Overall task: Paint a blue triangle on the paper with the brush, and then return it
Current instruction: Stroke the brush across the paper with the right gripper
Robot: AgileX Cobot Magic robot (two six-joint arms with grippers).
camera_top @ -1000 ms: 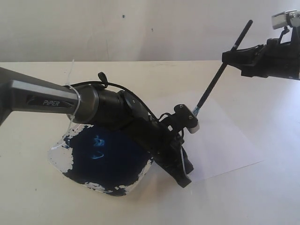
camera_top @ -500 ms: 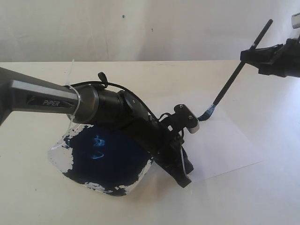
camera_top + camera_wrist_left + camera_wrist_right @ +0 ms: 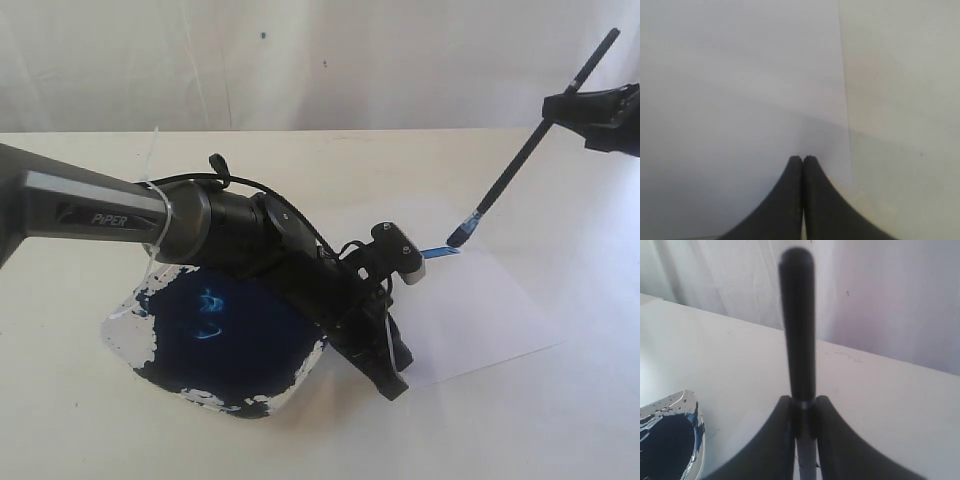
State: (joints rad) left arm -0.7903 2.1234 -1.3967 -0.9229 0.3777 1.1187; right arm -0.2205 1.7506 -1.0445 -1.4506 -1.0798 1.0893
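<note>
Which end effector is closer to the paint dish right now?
Left. The left end effector, closed, points down at the paper right beside the paint dish. The right end effector holds the brush, raised across the paper from the dish.

We found the paper [image 3: 490, 310] thin, smooth and matt white on the matt cream table [image 3: 80, 420]. The brush [image 3: 520, 165] had a smooth black handle. The blue paint pool [image 3: 230, 335] looked wet and glossy in its clear plastic dish [image 3: 120, 322]. The left arm's tube [image 3: 90, 205] was brushed grey metal.
</note>
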